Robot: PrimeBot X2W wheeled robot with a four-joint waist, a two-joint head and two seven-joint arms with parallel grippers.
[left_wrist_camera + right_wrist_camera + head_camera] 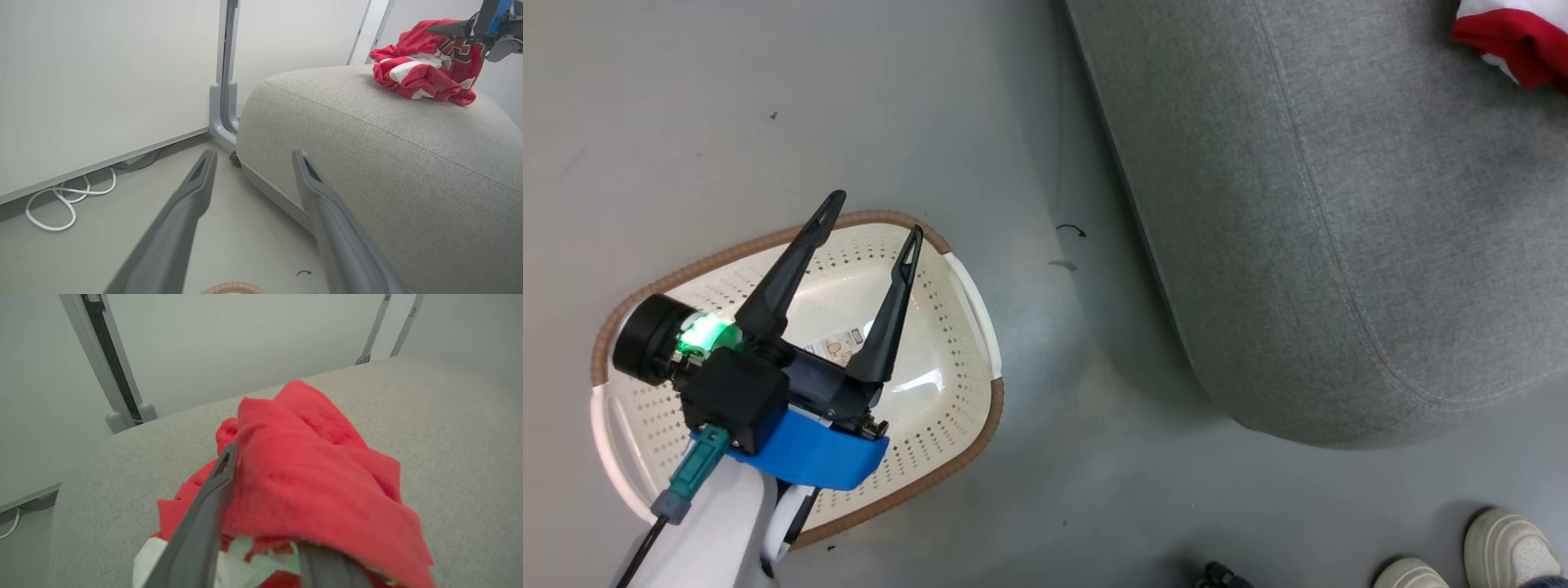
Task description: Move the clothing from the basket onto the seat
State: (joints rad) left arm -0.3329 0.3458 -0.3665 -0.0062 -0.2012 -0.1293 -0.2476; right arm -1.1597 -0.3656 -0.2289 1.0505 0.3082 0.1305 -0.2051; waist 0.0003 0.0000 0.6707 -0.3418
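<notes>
Seat (1339, 204) sits off to the right of the left gripper (877, 214), whose jaws hang spread wide right above the basket (947, 359). Right wrist view adds the clothing (310, 477), heaped on the seat and draped over the right gripper (269, 469). Can't tell if it's actually gripping.

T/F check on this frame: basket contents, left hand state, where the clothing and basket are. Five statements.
1. The basket holds no clothing. True.
2. The left hand is shut. False: its fingers are spread open above the basket.
3. Red clothing lies on the seat. True.
4. The basket sits on the seat. False: it stands on the floor beside it.
5. A person's shoes show near the seat. True.
</notes>
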